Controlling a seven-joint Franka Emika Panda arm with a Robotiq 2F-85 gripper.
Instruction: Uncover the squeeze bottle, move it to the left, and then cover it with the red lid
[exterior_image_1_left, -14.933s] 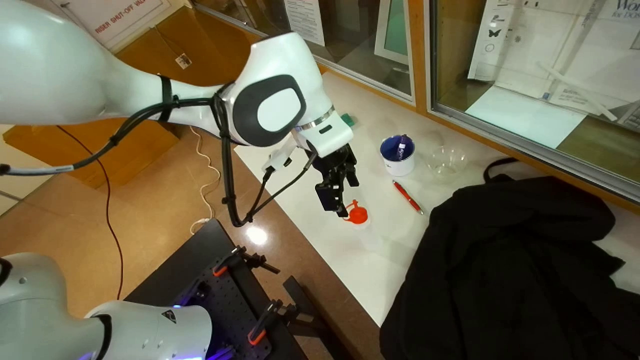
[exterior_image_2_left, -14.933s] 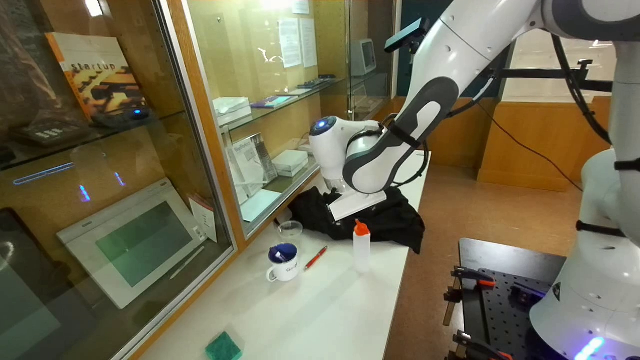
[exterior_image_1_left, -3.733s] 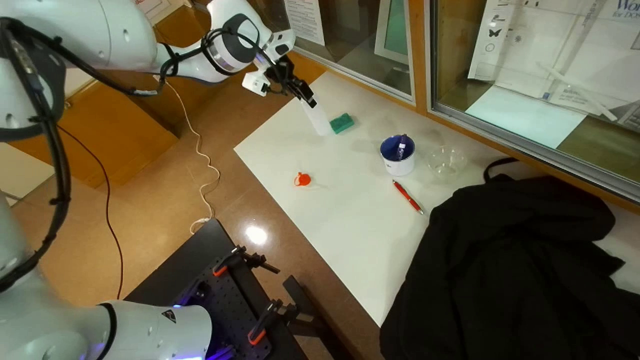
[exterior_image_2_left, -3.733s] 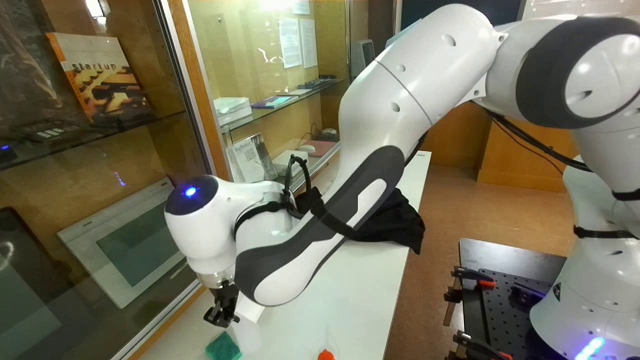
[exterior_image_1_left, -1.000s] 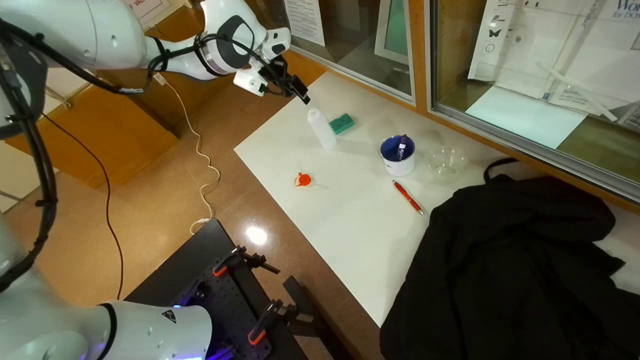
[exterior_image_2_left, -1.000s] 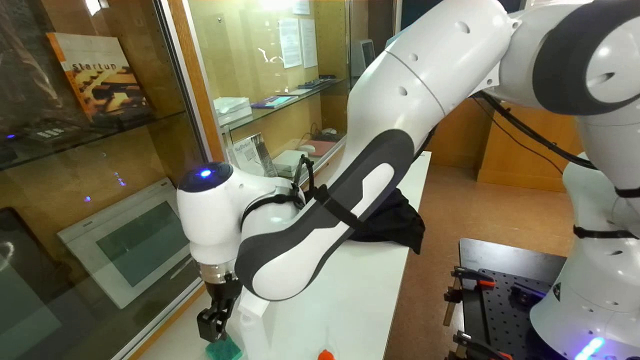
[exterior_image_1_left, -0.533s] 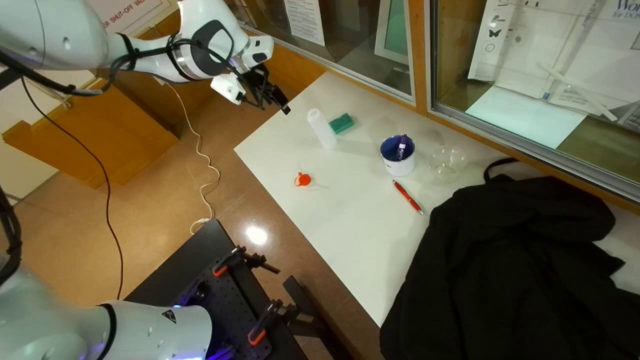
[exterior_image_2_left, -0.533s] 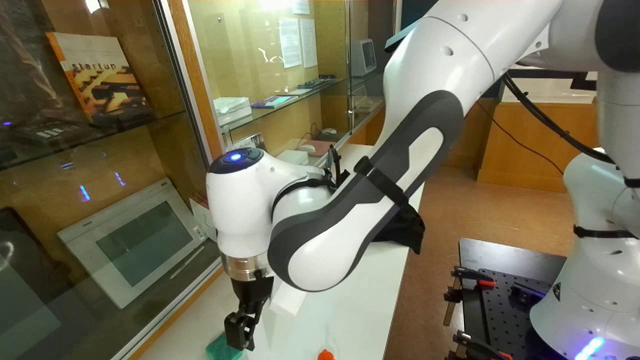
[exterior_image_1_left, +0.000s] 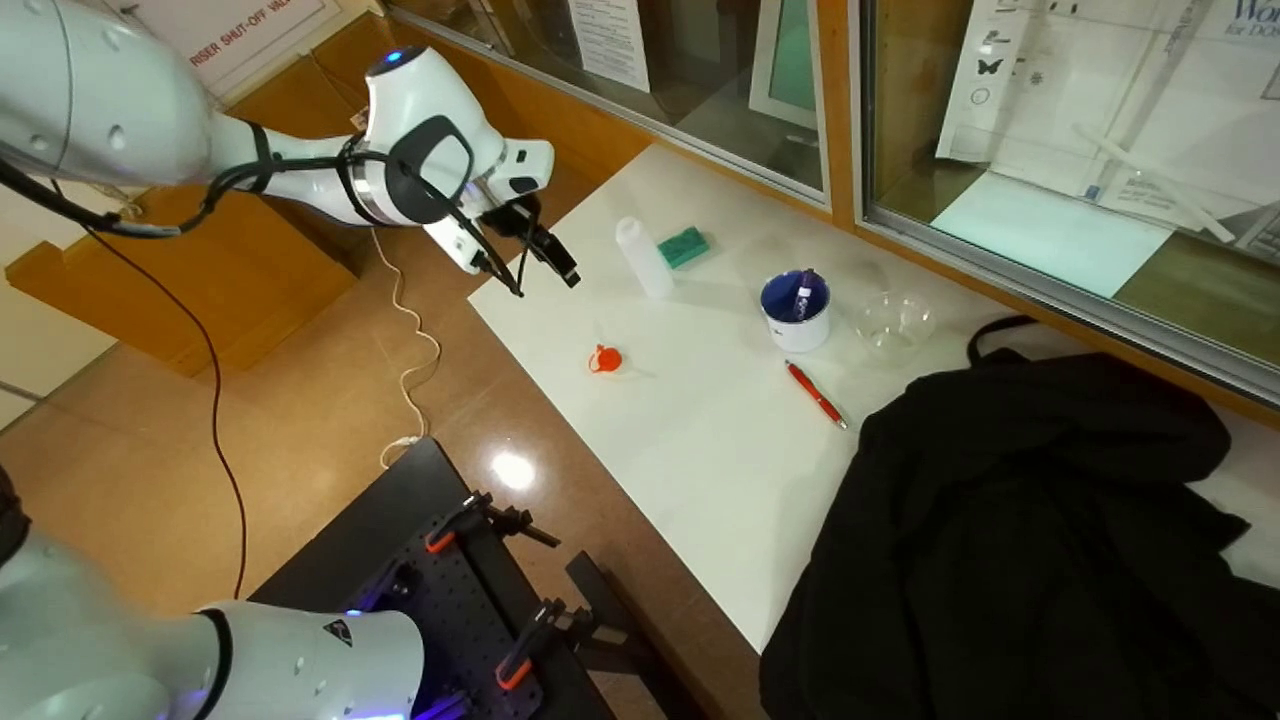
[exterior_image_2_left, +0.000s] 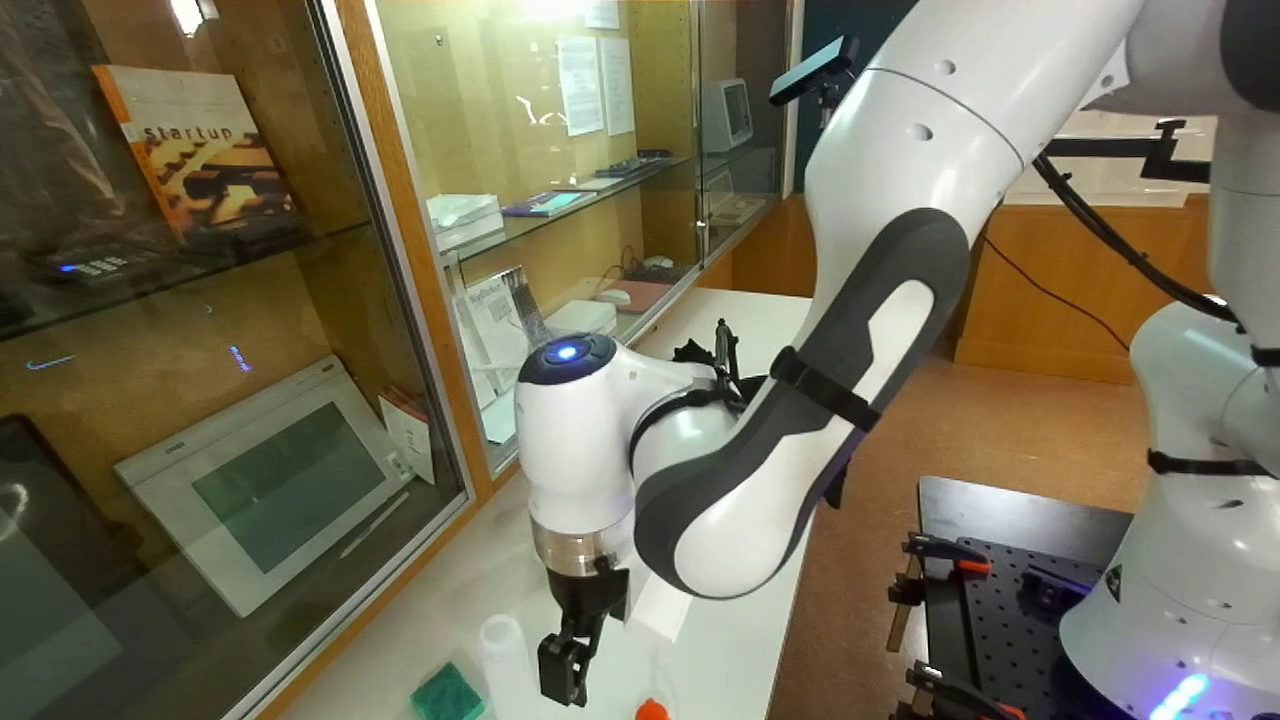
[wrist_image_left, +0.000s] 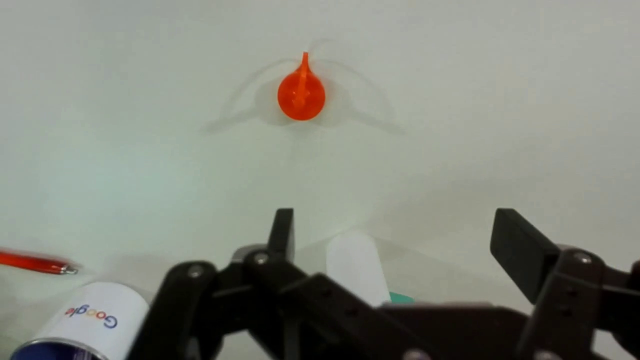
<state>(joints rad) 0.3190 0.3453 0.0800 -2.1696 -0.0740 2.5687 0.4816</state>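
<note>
Wrist view: bright red lid (wrist_image_left: 301, 96), round with narrow tail, gripper (wrist_image_left: 394, 234) jaws apart

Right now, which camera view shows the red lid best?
The wrist view: the red lid is whole, unblocked and largest there. In an exterior view the red lid is also whole, but small; in an exterior view the red lid is cut off by the picture's bottom edge.

On the white tbl (exterior_image_1_left: 680, 440), squeeze btl (exterior_image_1_left: 645, 260) stands upright, uncapped, grn sponge (exterior_image_1_left: 684, 247) just beside; red lid (exterior_image_1_left: 606, 359) sits apart from both. Across to the white mug (exterior_image_1_left: 800, 335), red pen (exterior_image_1_left: 816, 394) nr it, clr bowl (exterior_image_1_left: 893, 332) next along, blk cloth (exterior_image_1_left: 1000, 550) heaped by the pen!
</note>
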